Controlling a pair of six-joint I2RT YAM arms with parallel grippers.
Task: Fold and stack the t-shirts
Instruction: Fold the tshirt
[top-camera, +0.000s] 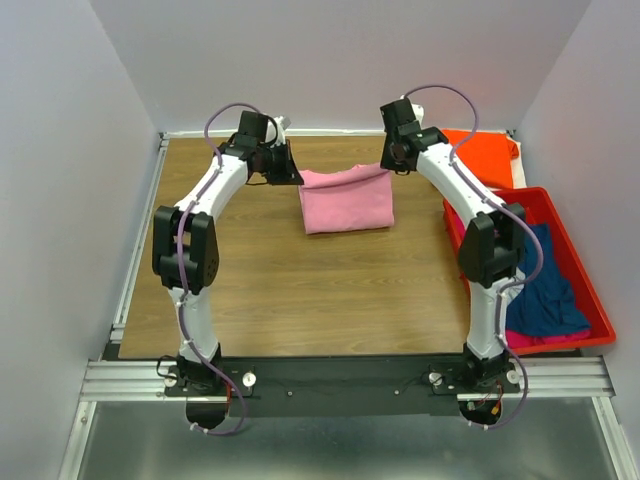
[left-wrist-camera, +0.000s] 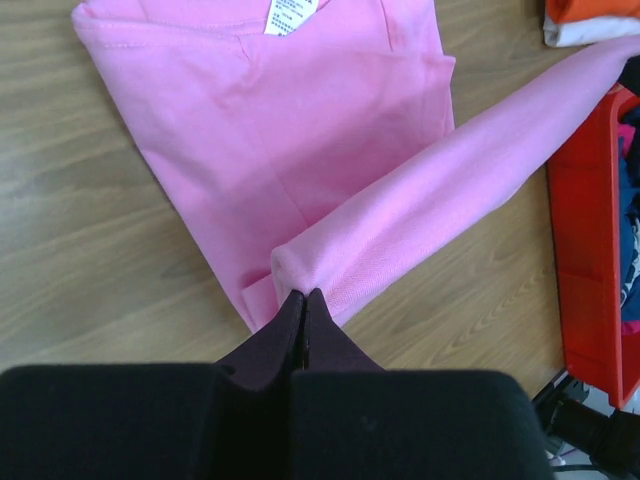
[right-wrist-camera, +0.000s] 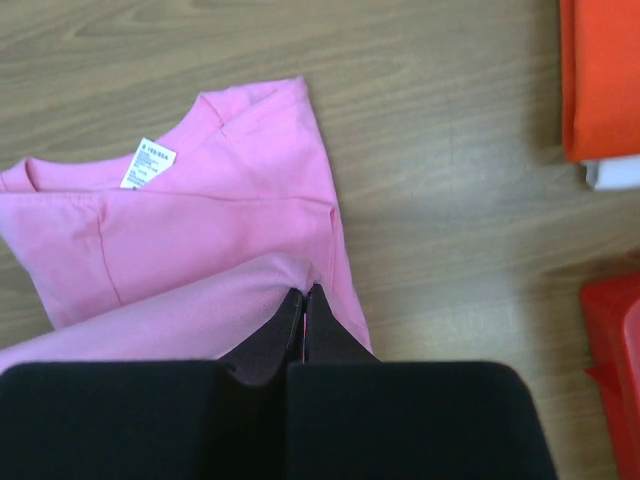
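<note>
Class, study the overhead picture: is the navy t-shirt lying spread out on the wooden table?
No, the navy t-shirt lies crumpled inside the red bin at the right side of the table.

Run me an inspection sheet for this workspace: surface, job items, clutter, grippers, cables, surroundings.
Surface: wooden table, no spills seen.
Job's things: pink t-shirt partly folded at far centre, one edge lifted; orange t-shirt folded at far right; navy t-shirt and magenta t-shirt in the bin.
Clutter: red bin at the right edge; nothing else seen.
Grippers: left gripper and right gripper both shut on the pink t-shirt's lifted edge.
Cables: purple cables loop along both arms, clear of the cloth.
Surroundings: plain walls on three sides; metal rail at the near edge.
</note>
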